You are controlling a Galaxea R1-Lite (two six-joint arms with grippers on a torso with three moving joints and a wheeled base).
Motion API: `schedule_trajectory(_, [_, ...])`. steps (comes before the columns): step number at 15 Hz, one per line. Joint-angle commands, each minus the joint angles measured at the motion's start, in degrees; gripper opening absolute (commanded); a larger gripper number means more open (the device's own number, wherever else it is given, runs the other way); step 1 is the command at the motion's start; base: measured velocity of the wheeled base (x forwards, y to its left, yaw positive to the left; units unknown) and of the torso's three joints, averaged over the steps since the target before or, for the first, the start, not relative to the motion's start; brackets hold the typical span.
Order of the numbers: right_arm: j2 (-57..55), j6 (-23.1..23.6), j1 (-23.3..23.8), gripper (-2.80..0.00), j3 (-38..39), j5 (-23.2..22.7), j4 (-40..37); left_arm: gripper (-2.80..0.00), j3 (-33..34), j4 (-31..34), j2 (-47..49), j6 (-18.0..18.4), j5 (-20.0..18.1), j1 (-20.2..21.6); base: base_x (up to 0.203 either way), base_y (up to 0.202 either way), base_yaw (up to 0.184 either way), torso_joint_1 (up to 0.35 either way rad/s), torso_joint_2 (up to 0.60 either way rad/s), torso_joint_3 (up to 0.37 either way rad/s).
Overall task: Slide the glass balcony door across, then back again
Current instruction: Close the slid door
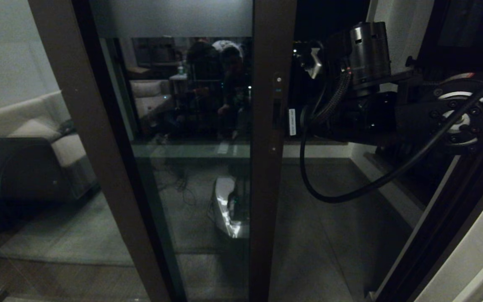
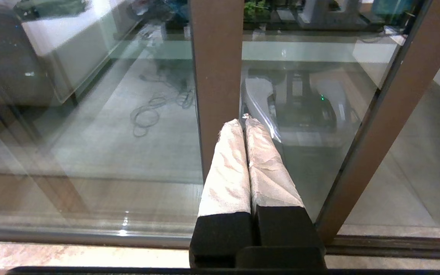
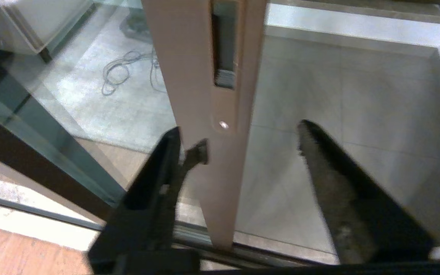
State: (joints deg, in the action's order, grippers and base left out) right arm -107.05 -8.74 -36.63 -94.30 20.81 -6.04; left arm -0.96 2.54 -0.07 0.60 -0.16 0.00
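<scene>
The glass balcony door (image 1: 191, 188) fills the middle of the head view, with a frosted band (image 1: 170, 16) on top and a dark brown stile (image 1: 266, 201). Right of the stile is an open gap onto the balcony floor. The narrow pull slot (image 1: 276, 114) sits at arm height, and the wrist view shows the slot (image 3: 224, 46) close up. My right gripper (image 3: 239, 133) is open astride the stile (image 3: 204, 95), just below the slot, one finger (image 3: 166, 160) on the glass side, the other on the gap side. My left gripper (image 2: 244, 121) is shut on nothing, low before a brown upright (image 2: 216, 76).
Another brown-framed pane (image 1: 90, 147) stands left of the door, with a sofa (image 1: 36, 126) showing in its glass. A white wall and dark frame (image 1: 455, 235) close the opening on the right. The right arm's cable (image 1: 333, 197) hangs in the gap. The floor track (image 3: 243, 252) runs below.
</scene>
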Motion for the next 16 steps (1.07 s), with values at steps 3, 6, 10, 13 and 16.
schedule_trajectory(3, [-5.6, -0.5, 2.0, 0.00, -5.5, 0.0, 0.0, -2.80, 0.0, 0.0, 0.0, 0.0, 0.0, 0.0, 0.000, 0.000, 0.000, 0.000, 0.00, 0.000])
schedule_trajectory(6, [-5.7, -0.4, 3.9, 0.00, -6.4, 0.0, 0.0, -2.80, 0.0, 0.0, 0.0, 0.0, 0.1, 0.0, 0.000, 0.000, 0.000, 0.000, 0.00, 0.000])
schedule_trajectory(10, [-5.2, -0.3, 4.7, 0.00, -6.4, -0.1, -0.1, -2.80, 0.0, 0.0, 0.0, 0.0, 0.0, 0.0, 0.000, 0.000, 0.000, 0.000, 0.00, 0.000])
schedule_trajectory(13, [-5.9, -0.3, 4.7, 0.00, -6.5, -0.1, 0.0, -2.80, 0.0, 0.0, 0.0, 0.0, 0.1, 0.0, 0.000, 0.000, 0.000, 0.000, 0.00, 0.000])
schedule_trajectory(16, [-7.4, -0.3, 4.9, 0.00, -8.3, -0.1, 0.0, -2.80, 0.0, 0.0, 0.0, 0.0, 0.0, 0.0, 0.000, 0.000, 0.000, 0.000, 0.00, 0.000])
